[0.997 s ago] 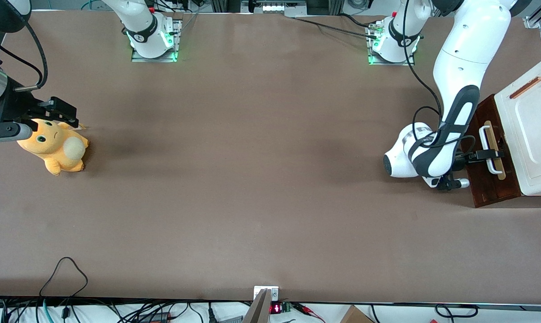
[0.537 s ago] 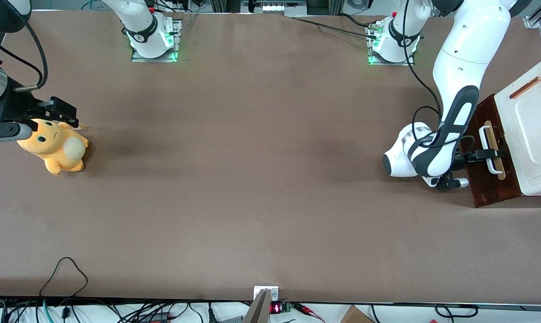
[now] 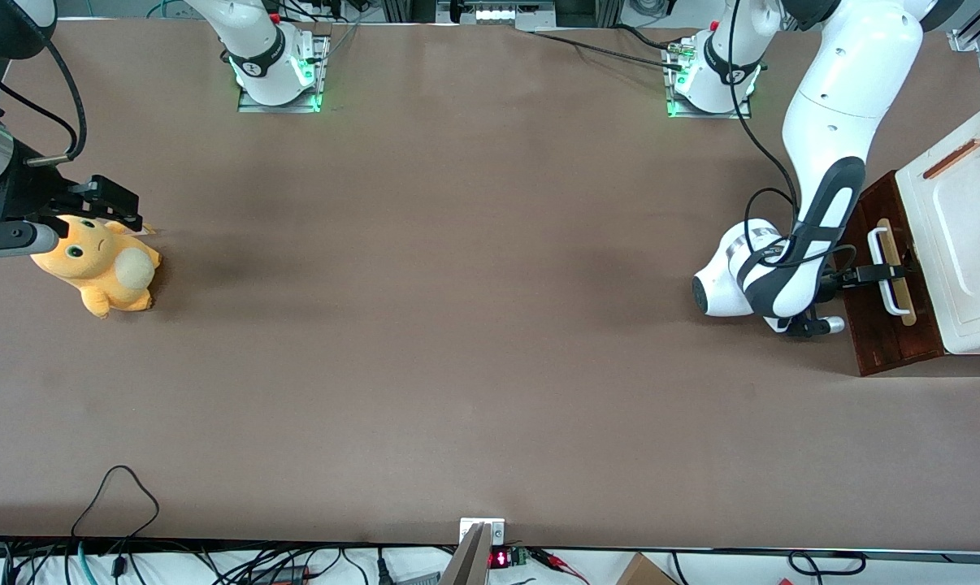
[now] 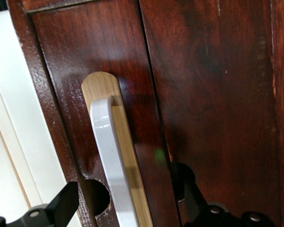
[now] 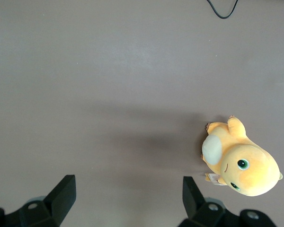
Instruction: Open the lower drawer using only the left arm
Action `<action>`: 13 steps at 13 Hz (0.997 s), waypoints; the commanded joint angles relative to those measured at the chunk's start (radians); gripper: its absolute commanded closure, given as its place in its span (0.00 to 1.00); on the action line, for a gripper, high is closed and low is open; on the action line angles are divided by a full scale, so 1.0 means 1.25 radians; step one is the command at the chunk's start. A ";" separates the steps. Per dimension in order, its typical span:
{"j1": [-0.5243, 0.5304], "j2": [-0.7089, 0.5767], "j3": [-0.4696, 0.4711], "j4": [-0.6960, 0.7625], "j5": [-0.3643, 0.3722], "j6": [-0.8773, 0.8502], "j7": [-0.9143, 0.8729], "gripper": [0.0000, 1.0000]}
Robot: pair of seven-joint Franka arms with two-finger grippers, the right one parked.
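The lower drawer (image 3: 884,329) shows a dark reddish-brown front (image 4: 217,94) at the working arm's end of the table, under a white boxy top (image 3: 957,219). Its white loop handle (image 3: 882,244) (image 4: 108,156) lies on a pale wood strip (image 4: 135,179). The left arm (image 3: 823,211) reaches down in front of the drawer. My gripper (image 3: 880,273) (image 4: 130,208) is open at the handle's middle. One of the black fingers (image 4: 61,205) is beside the handle's outer edge and the other finger (image 4: 191,196) is over the dark wood, so the handle passes between them untouched.
An orange plush toy (image 3: 100,264) (image 5: 241,158) lies toward the parked arm's end of the table. A black cable loop (image 3: 116,487) rests near the table's front edge. Both arm bases (image 3: 705,77) stand along the table edge farthest from the front camera.
The left arm and gripper have shifted slightly away from the drawer front and a little farther from the front camera. The drawer has not moved.
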 commanded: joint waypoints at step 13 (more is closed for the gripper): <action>-0.007 -0.008 -0.002 -0.025 0.027 -0.008 -0.002 0.03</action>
